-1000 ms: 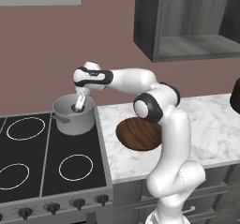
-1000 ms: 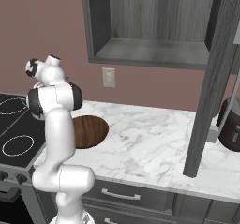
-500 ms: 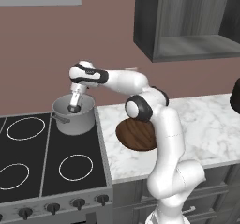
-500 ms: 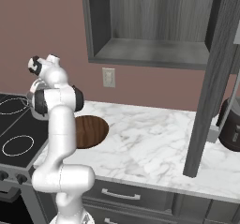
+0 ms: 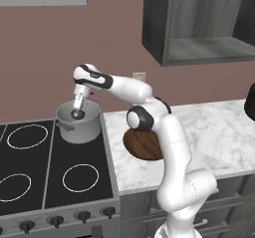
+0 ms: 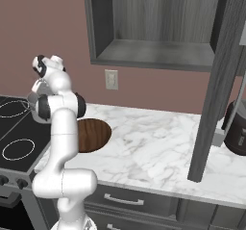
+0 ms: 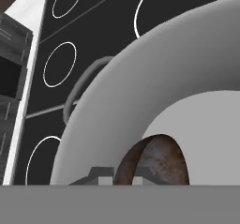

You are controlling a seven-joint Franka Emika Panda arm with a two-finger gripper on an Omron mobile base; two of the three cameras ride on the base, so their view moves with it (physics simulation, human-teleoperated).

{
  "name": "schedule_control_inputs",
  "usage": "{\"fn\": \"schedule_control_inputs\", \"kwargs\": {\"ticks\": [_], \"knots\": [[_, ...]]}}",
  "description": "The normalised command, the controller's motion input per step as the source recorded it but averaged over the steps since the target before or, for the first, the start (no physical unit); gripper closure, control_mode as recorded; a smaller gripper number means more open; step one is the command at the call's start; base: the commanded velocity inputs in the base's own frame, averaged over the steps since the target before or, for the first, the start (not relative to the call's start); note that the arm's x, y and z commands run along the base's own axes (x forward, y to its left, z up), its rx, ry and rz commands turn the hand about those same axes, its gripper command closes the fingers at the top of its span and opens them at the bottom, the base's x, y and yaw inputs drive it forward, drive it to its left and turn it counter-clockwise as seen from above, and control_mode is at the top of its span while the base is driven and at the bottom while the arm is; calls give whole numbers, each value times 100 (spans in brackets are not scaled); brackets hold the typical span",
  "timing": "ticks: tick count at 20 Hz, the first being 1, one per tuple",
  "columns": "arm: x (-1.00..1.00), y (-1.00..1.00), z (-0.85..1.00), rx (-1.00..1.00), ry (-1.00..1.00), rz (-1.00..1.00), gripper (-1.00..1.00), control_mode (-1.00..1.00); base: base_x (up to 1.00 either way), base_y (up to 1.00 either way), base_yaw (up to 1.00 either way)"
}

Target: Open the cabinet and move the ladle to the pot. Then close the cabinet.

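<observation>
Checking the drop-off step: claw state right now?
Claw: closed on the ladle, its brown bowl hanging just inside the rim of the pot on the stove.

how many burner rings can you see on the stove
4: back left, front left, front right, and one partly cut off at the stove's left edge. The pot may hide another.

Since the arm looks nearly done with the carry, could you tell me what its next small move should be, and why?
Probably open the hand and let go. It is shut on the ladle, whose brown bowl hangs inside the rim of the pot on the stove. Releasing should finish the transfer. The cabinet door stands open.
</observation>
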Motion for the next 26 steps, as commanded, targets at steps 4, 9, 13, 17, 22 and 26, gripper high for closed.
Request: {"fn": "schedule_control_inputs", "kwargs": {"ticks": [4,9,13,17,22,26], "knots": [[14,10,-19,-1,5,1,100,-100,0,0,0],[20,4,-22,0,0,1,100,-100,0,0,0],[17,0,-10,0,0,1,100,-100,0,0,0],[8,0,-3,0,0,1,100,-100,0,0,0],[-3,1,0,-2,-4,1,-100,-100,0,0,0],[-18,0,0,-1,-11,0,-100,-100,0,0,0]]}}
